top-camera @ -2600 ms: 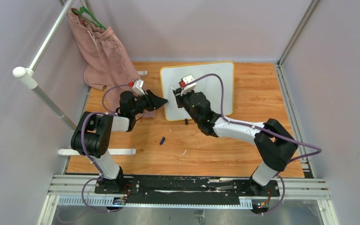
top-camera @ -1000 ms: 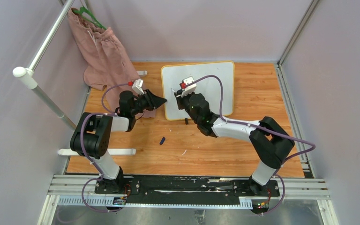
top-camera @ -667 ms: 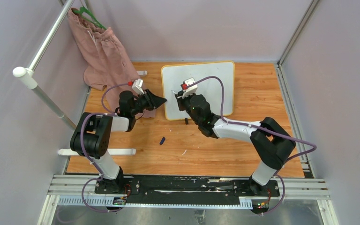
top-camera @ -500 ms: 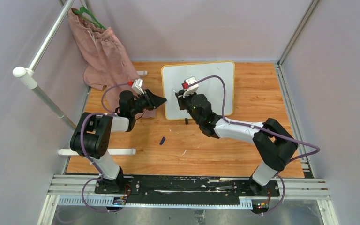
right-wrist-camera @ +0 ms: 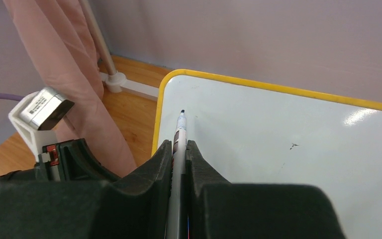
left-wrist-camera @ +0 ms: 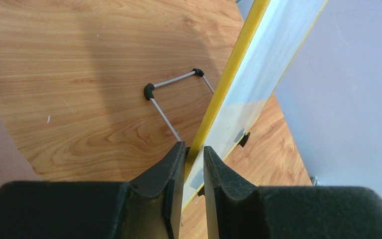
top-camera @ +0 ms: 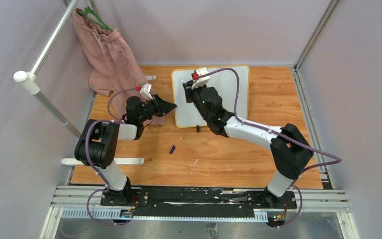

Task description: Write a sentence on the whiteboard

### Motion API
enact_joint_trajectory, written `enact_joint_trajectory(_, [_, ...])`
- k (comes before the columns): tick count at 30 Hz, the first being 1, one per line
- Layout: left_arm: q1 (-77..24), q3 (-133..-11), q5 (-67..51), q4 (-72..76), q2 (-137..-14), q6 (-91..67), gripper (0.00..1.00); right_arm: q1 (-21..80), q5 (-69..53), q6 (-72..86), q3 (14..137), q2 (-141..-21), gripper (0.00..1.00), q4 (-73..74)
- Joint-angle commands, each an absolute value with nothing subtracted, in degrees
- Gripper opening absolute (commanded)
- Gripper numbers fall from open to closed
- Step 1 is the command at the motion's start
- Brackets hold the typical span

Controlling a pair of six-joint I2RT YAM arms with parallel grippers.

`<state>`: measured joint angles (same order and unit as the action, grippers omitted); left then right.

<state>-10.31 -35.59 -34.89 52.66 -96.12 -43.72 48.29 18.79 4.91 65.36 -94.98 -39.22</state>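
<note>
The whiteboard (top-camera: 226, 92), white with a yellow frame, stands tilted at the back of the wooden table. My left gripper (top-camera: 175, 106) reaches in from the left. Its jaws straddle the board's yellow left edge (left-wrist-camera: 229, 74) near the lower corner and are still closing on it (left-wrist-camera: 194, 152). My right gripper (top-camera: 186, 91) is shut on a thin marker (right-wrist-camera: 180, 130). The dark tip of the marker sits at the board face (right-wrist-camera: 278, 129) close to its top left corner. The sentence does not show. The face carries only a few small dark specks.
A pink cloth (top-camera: 109, 55) hangs on a green hanger from a white pole (top-camera: 45, 45) at the back left, close to my left arm. A small dark cap (top-camera: 172, 149) lies on the table. A wire stand (left-wrist-camera: 171, 82) props the board from behind.
My right gripper has carried the marker up the board, from its middle left toward the top left corner. My left jaws have narrowed onto the board's edge.
</note>
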Motion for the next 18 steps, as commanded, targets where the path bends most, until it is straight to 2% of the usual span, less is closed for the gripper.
enact_joint_trajectory(1, [-10.5, -35.4, -35.9, 56.3, -95.1, -44.1, 0.24, 47.2, 21.7, 6.1, 68.2, -97.6, 0.0, -36.0])
enact_joint_trajectory(10, [-10.5, -35.2, -35.9, 57.1, -95.2, -44.4, 0.21, 47.1, 22.7, 7.1, 68.3, -98.7, 0.0, -33.5])
enact_joint_trajectory(18, [-10.5, -35.0, -35.9, 57.9, -94.9, -44.5, 0.14, 47.1, 23.2, 7.9, 67.7, -99.0, 0.0, -31.1])
